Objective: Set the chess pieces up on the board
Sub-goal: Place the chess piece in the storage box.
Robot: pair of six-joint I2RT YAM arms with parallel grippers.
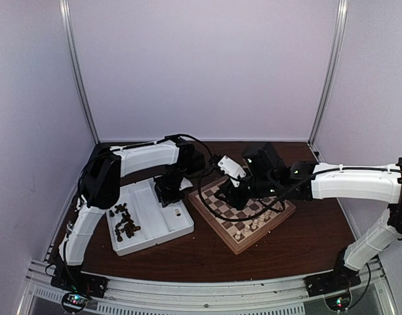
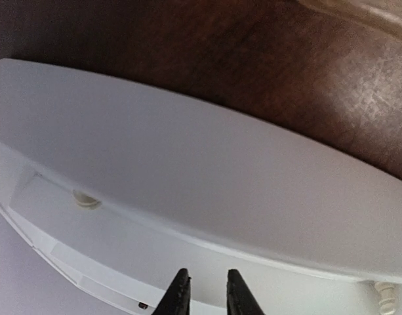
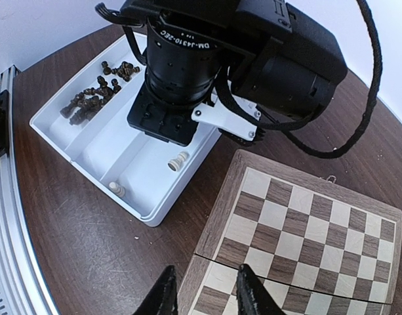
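The board lies right of centre, with a few cream chess pieces on its near rows. In the right wrist view my right gripper hangs open and empty over the board's rim. Dark chess pieces lie heaped in the white tray's far compartment. Two cream pieces lie in its near one. My left gripper is down inside that compartment, its fingers slightly apart with nothing between them. One cream piece lies ahead to its left.
The white two-compartment tray sits left of the board on the dark wood table. The left arm's wrist hangs over the tray, close to the right arm. Light walls close in the back and sides.
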